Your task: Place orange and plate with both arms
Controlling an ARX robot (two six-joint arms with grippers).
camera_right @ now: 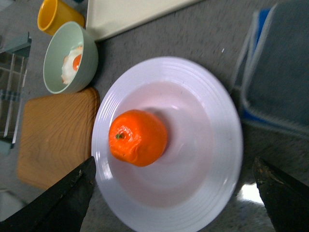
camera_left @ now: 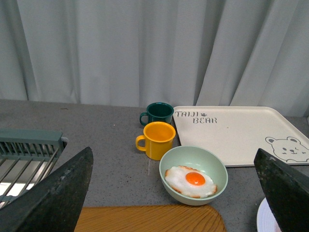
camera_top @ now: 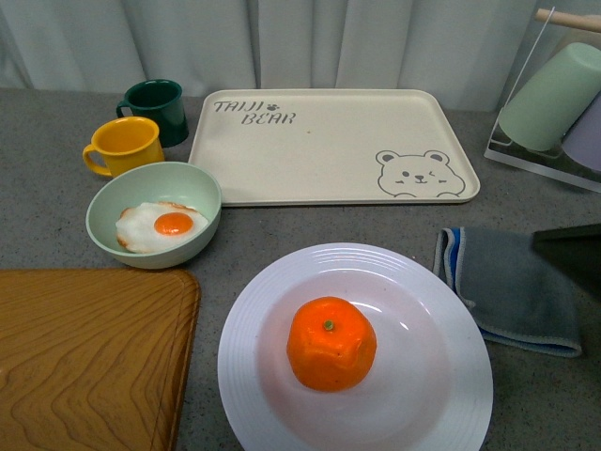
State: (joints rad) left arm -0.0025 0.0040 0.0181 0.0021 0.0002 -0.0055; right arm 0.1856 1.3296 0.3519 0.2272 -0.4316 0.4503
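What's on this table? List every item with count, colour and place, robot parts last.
orange: 1, bright orange, in the plate's well
plate: 1, white, front centre
bowl: 1, pale green, left of plate
fried egg: 1, white with orange yolk, in bowl
yellow mug: 1, yellow, behind bowl
green mug: 1, dark green, behind yellow mug
tray: 1, cream, back centre
cutting board: 1, brown wood, front left
cloth: 1, grey-blue, right of plate
green cup: 1, pale green, back right
lilac cup: 1, lilac, back right
dish rack: 1, grey-green, beside cutting board
left gripper: 1, dark, open
right gripper: 1, dark, open, right of plate
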